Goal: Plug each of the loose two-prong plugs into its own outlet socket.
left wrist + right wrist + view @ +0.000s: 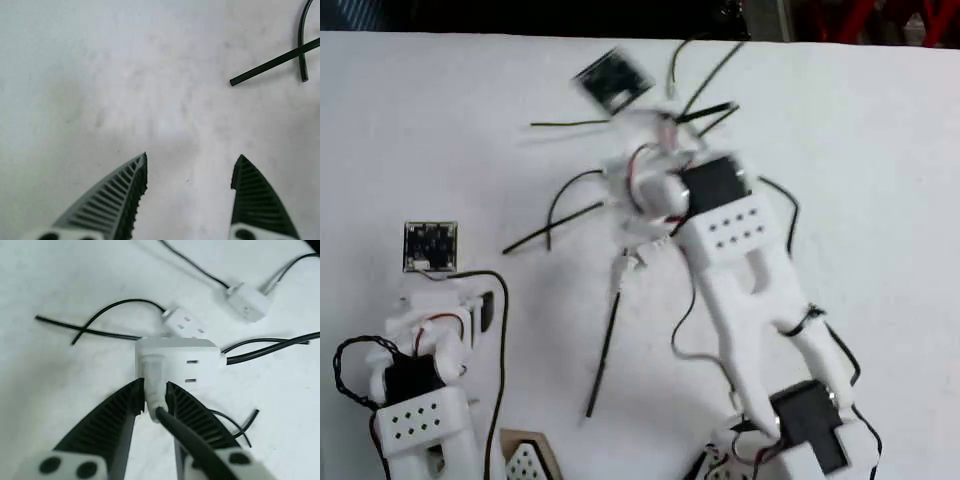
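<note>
The right end effector (155, 391) is clenched on a white two-prong plug (152, 371), whose nose meets the white outlet block (200, 351) lying on the surface (55, 280). To seat it well, I'd push straight along the prongs, without twisting, until flush; whether it is fully home is hidden. The block's neighbouring slots (192, 361) are vacant. The left end effector (192, 159) hangs released above the surface, near a black cable end (270, 62).
</note>
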